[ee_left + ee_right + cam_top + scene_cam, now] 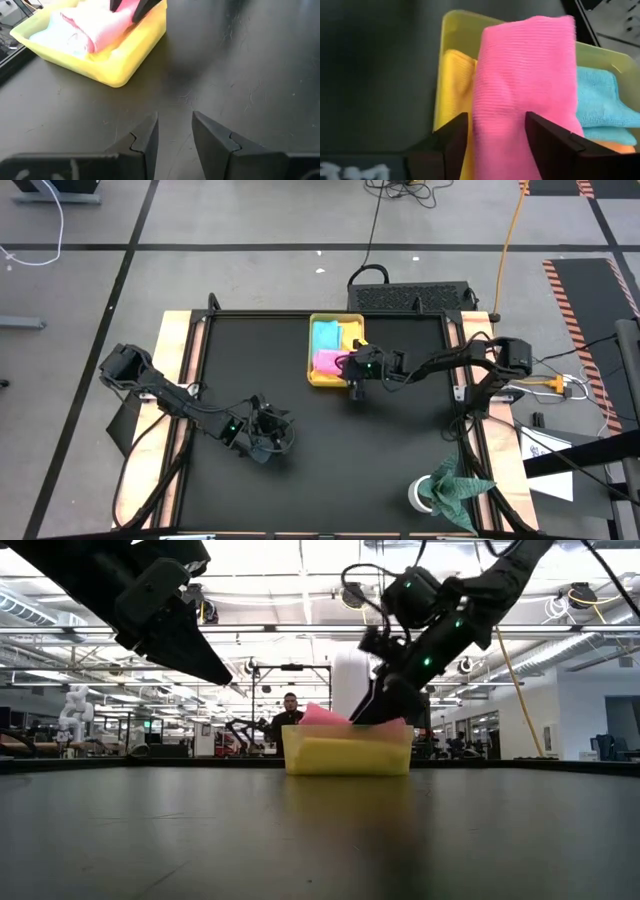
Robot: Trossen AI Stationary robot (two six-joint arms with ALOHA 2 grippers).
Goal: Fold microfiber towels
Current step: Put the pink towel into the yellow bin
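Observation:
The yellow tray point(322, 378) stands on the black table at the far middle. A folded pink towel point(520, 85) lies across a yellow towel point(454, 75), a light blue one point(597, 95) and an orange one point(615, 147) in it. My right gripper point(496, 135) is open at the tray's near right corner, slanting down, with the pink towel's near end running under and between its fingers. My left gripper point(175, 135) hangs open above the bare table at the front left point(265, 442), nothing between its fingers. My right gripper has its two fingers point(452, 145) apart over the near end of the pink towel point(497, 150), slanting down from the table's right. The towel lies in the tray and is wider than the gap. I cannot tell whether the fingers touch it.
A green plant stands in a white round pot point(420, 496) at the table's front right corner. Bare black table lies between the tray and the left gripper. A person point(290, 715) shows far behind the table.

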